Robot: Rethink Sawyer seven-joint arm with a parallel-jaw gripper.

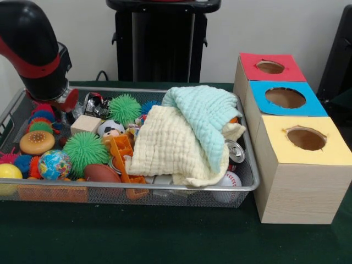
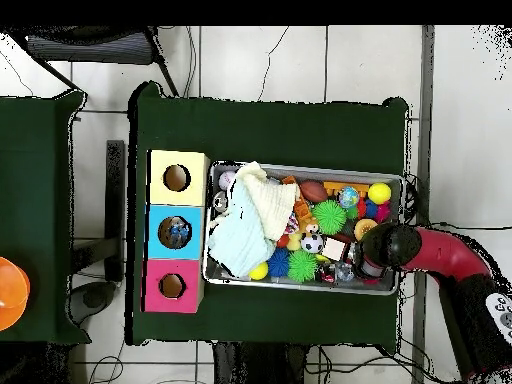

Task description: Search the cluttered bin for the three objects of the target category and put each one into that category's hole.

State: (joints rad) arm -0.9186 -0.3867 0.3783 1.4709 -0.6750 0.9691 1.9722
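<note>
So the green-covered table (image 1: pixel 165 236) carries everything, and the biggest thing on it is the wire mesh bin (image 1: pixel 250 184), packed full. Just beside it stand three wooden boxes, each with one round hole on top: yellow box (image 1: pixel 302 165), blue box (image 1: pixel 283 99) and red box (image 1: pixel 269 67). From overhead something small sits down inside the blue hole (image 2: pixel 178 231), can't make out what.

The arm (image 1: pixel 33 49) comes down over the bin's corner by the rainbow rings; its gripper (image 2: pixel 372 262) is buried in clutter, so whether the fingers are spread or pinched, can't tell.

Main thing in the way: two muslin cloths, a mint cloth (image 1: pixel 206 118) draped over a cream cloth (image 1: pixel 168 146), covering about half the bin. A can (image 1: pixel 235 150) and a baseball (image 1: pixel 228 181) peek out from under them.

In the uncovered half I count two green spiky balls (image 1: pixel 83 149), one globe ball (image 1: pixel 54 164), one brown football (image 1: pixel 102 173), one soccer ball (image 1: pixel 110 126), one yellow ball (image 1: pixel 8 171), one toy burger (image 1: pixel 37 142), one wooden block (image 1: pixel 85 124) and an orange plastic toy (image 1: pixel 122 154)
</note>
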